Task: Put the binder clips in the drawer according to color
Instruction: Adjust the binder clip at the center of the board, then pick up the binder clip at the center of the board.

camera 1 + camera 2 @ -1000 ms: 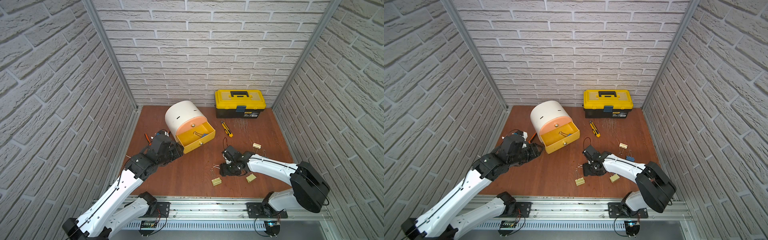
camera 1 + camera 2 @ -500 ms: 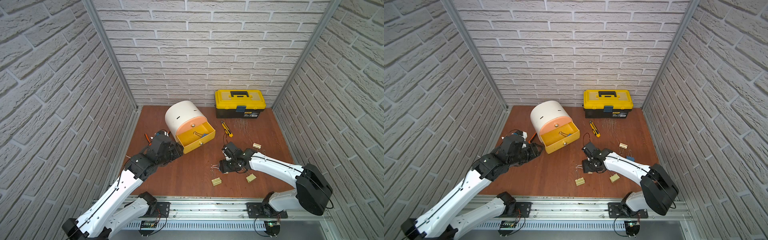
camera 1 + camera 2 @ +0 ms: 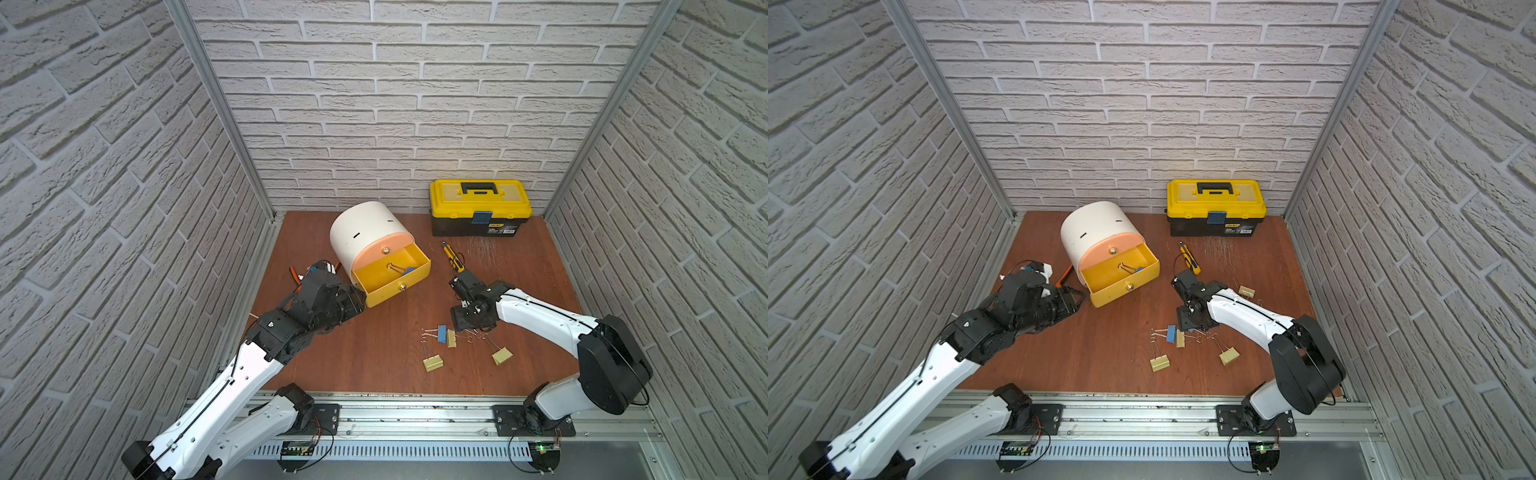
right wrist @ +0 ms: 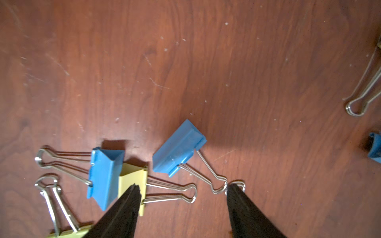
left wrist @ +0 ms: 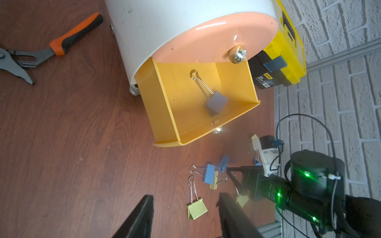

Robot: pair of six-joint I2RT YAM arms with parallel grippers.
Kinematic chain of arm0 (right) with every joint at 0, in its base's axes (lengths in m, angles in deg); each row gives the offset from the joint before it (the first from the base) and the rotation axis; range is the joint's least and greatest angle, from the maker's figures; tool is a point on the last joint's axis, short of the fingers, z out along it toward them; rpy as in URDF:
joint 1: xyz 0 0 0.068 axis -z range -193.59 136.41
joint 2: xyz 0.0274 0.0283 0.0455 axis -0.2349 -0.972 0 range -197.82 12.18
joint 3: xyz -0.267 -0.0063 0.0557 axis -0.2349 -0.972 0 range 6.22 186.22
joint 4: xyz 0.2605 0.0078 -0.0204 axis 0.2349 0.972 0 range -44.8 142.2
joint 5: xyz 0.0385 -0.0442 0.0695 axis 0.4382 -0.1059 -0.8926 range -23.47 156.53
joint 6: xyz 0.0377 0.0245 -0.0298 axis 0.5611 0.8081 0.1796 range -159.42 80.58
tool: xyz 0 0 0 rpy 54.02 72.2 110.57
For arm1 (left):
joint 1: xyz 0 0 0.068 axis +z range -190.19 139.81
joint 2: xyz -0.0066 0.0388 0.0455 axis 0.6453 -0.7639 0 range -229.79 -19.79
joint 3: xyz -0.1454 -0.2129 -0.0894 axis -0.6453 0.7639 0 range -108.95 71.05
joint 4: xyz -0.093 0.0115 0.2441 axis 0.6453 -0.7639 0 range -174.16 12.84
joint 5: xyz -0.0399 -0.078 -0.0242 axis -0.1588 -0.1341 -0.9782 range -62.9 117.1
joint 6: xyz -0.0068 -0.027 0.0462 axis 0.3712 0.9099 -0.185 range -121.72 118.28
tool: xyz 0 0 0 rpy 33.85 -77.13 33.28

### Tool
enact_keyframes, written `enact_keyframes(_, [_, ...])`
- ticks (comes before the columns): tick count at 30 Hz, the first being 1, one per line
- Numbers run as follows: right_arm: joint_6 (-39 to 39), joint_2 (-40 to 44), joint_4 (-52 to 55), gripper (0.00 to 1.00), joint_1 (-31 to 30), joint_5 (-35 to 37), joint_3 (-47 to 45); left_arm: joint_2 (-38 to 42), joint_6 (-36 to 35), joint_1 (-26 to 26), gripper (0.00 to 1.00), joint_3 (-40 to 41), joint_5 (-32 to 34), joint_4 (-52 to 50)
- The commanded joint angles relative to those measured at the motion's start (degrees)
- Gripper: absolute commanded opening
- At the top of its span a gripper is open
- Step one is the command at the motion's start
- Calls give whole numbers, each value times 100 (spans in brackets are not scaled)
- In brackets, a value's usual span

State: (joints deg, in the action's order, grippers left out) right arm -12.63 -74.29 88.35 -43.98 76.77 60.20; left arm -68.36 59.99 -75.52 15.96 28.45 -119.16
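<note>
The drawer cabinet [image 3: 365, 232] is white, and its yellow drawer [image 3: 374, 286] is pulled out with one blue binder clip [image 5: 217, 102] inside. On the table lie a blue clip [image 3: 441, 332] touching a pale yellow one [image 3: 451, 338], and two more yellow clips [image 3: 433, 363] [image 3: 502, 356]. My right gripper [image 4: 183, 187] points down over this cluster, open, with the yellow clip's wire handles [image 4: 171, 191] on the table between its fingers. A second blue clip [image 4: 179, 148] lies just beyond. My left gripper [image 5: 186, 196] is open and empty beside the drawer's front corner.
A yellow-black toolbox [image 3: 480, 205] stands at the back wall. A utility knife [image 3: 453, 259] lies in front of it. Orange-handled pliers [image 5: 41, 55] lie left of the cabinet. Another yellow clip [image 3: 1246, 291] and a blue one [image 4: 375, 148] lie behind the right arm. Brick walls close three sides.
The right wrist has shifted a little toward the back and its jaws have spread slightly. The blue and yellow clips beside it now show. The left arm has not moved.
</note>
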Motion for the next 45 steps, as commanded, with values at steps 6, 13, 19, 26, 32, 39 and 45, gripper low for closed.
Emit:
enact_keyframes(6, [-167, 5, 70, 71, 36, 86, -163, 5, -20, 51, 56, 89, 38, 109])
enact_keyframes(13, [-211, -220, -14, 71, 51, 14, -218, -69, -54, 57, 56, 42, -29, 113])
enact_keyframes(19, [-251, -317, -97, 71, 51, -49, -219, 40, -46, 98, 56, 75, -9, 7])
enact_keyframes(26, [-303, -642, -112, 72, 110, 72, 43, 18, -54, 168, 56, 84, -83, 8])
enact_keyframes(32, [-382, -951, -165, 74, 239, 101, 310, 57, -63, 240, 56, 88, -117, -47])
enact_keyframes(39, [-502, -1336, -176, 75, 431, 130, 735, 134, -80, 374, 56, 88, -173, -141])
enact_keyframes(45, [-632, -1604, -176, 74, 649, -34, 1024, 129, -81, 430, 56, 79, -216, -168])
